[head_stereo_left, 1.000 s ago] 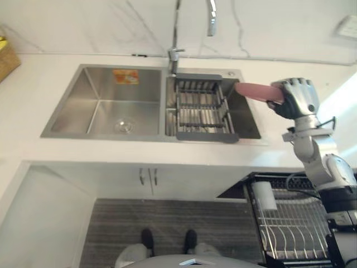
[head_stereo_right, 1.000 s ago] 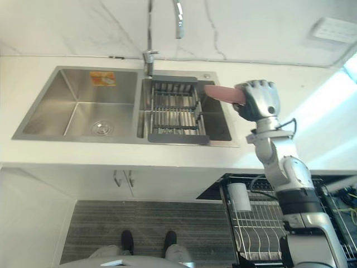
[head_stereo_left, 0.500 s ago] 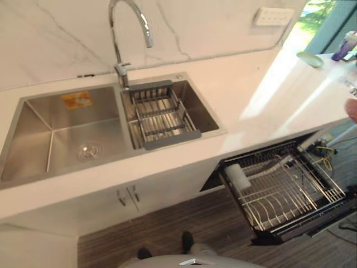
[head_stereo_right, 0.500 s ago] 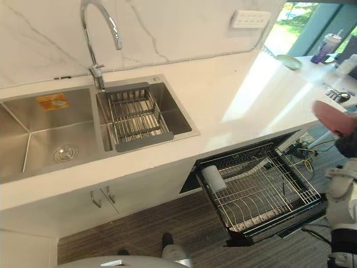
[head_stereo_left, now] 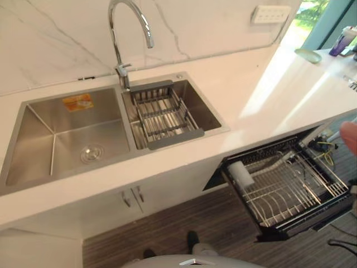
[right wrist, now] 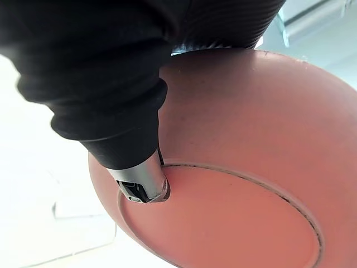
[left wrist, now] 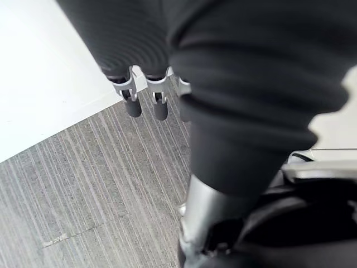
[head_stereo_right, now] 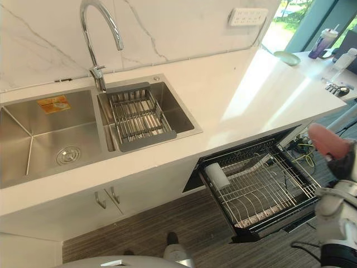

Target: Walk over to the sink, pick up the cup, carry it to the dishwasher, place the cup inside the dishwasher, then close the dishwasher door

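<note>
Pink cup (head_stereo_left: 350, 137): left eye, just right of dishwasher rack (head_stereo_left: 290, 195).
Right eye: R hand (head_stereo_right: 347, 166) clasps cup beside rack's right edge, not yet in it.
L wrist: L hand (left wrist: 146, 100) slack, fingers straight, holds nothing.
R wrist: R hand wrapped round cup base.
Progress: pickup done, carry nearly; placing + closing left.
</note>
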Robot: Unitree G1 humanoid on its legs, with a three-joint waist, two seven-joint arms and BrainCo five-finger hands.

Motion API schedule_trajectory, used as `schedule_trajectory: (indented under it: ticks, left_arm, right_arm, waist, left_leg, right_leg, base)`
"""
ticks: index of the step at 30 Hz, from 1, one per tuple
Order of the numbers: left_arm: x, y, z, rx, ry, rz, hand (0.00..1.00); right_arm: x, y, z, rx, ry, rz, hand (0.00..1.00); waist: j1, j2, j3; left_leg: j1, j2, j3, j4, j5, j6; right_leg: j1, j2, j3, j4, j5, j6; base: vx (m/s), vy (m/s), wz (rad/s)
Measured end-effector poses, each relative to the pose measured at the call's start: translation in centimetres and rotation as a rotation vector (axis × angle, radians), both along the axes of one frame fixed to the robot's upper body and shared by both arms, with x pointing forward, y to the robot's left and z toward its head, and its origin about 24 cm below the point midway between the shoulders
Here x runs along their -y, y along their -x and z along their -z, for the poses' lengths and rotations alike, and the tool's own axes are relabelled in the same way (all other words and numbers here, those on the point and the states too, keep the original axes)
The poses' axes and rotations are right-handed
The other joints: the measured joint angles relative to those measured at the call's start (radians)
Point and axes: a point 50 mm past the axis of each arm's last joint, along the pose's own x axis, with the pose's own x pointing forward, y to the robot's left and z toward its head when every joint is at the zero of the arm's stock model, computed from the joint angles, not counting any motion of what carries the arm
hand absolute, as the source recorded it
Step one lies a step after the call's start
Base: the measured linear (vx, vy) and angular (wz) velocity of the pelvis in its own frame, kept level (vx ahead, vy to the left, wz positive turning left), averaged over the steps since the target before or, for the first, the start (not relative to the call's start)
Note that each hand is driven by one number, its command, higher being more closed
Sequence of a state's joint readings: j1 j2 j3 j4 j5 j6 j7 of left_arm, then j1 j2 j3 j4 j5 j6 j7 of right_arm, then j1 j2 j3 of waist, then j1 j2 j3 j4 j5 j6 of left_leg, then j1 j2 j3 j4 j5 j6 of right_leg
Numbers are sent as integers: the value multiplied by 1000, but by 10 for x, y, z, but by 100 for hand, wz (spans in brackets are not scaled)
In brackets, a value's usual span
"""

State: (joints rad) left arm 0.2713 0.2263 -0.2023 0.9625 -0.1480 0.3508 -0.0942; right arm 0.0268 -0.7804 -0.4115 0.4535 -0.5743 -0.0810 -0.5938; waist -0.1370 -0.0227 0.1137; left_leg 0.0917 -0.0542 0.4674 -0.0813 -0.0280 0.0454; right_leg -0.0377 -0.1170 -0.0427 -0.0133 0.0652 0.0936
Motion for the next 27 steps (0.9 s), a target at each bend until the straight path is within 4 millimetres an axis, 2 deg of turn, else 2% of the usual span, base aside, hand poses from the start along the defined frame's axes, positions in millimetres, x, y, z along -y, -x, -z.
schedule_trajectory:
  ticks: [2,3,5,7,9,12,13,16,19,20,21,22,24,27]
  left_arm:
    - [3,-6,0,18,9,-6,0]
    - [5,-10,1,29,13,-14,0]
    - [6,-15,0,47,13,-21,0]
    - [6,-21,0,66,16,-18,0]
    - [8,-32,-1,103,22,-12,0]
    - [10,-39,-2,124,35,-25,0]
    - [11,-46,-2,144,41,-33,0]
    - [14,-61,-4,187,53,-38,0]
    - [18,-77,-6,233,68,-32,0]
    - [25,-84,-6,253,82,-40,0]
    - [28,-85,-6,257,81,-41,0]
    - [29,-84,-6,257,79,-43,0]
    - [29,-85,-6,257,76,-41,0]
    - [30,-84,-6,256,78,-55,0]
  right_arm:
    - [-2,-3,10,4,-60,22,100]
    - [-2,-5,13,12,-85,37,100]
    - [-3,-10,10,41,-100,45,100]
    - [-4,-17,2,96,-113,50,100]
    - [-3,-25,-10,161,-129,66,100]
    - [2,-31,-19,186,-135,87,100]
    - [4,-36,-29,214,-136,101,100]
    - [4,-49,-52,237,-94,80,100]
    - [5,-53,-71,257,-52,78,100]
    - [9,-51,-80,270,-38,89,100]
    - [10,-50,-82,274,-39,94,100]
    - [11,-51,-82,275,-45,100,100]
    - [15,-49,-74,246,-59,124,100]
    - [16,-49,-72,236,-61,129,100]
  waist:
    - [5,14,22]
    - [8,30,39]
    - [11,53,66]
    - [5,78,85]
    - [-3,107,140]
    - [-10,139,172]
    - [-18,157,213]
    - [-24,184,280]
    - [-24,212,332]
    - [-32,239,356]
    - [-32,250,358]
    - [-33,260,355]
    - [-32,262,354]
    - [-30,268,350]
  left_leg:
    - [-3,-4,-2,1,2,2]
    - [-4,-6,-3,2,1,2]
    - [-10,-8,-5,2,1,2]
    - [-37,-10,-6,2,1,3]
    - [-49,-11,-7,2,5,0]
    - [-76,-13,-8,4,7,1]
    - [-106,-12,-31,55,1,-3]
    - [-137,-13,-79,92,-4,0]
    - [-167,-12,-89,97,-4,0]
    - [-180,-11,-90,105,-3,0]
    - [-188,-11,-90,109,-3,-1]
    - [-201,-12,-93,113,1,-7]
    - [-220,-23,-120,115,28,-46]
    - [-243,-24,-142,116,34,-56]
  right_leg:
    - [-2,-2,-2,0,6,10]
    - [-2,-3,-3,0,7,11]
    - [-14,-8,-3,1,5,9]
    - [-39,-10,-2,4,5,9]
    - [-58,-12,-1,3,5,11]
    - [-81,-14,1,-5,8,16]
    - [-93,-21,5,-10,21,15]
    - [-113,-24,27,-20,46,24]
    - [-143,-21,40,-24,59,21]
    - [-149,-22,37,-28,66,22]
    - [-157,-22,38,-26,66,22]
    - [-170,-24,41,-25,66,22]
    - [-193,-37,49,-19,67,22]
    - [-226,-38,57,-12,65,19]
  base:
    - [59,1,6]
    - [32,-3,5]
    - [10,-1,2]
    - [0,0,0]
    - [0,0,0]
    - [37,-20,1]
    - [53,-26,-4]
    - [57,-59,-18]
    - [20,-44,-11]
    - [16,-41,3]
    - [25,-52,2]
    - [34,-56,-2]
    - [38,-78,-2]
    - [-9,-57,-6]
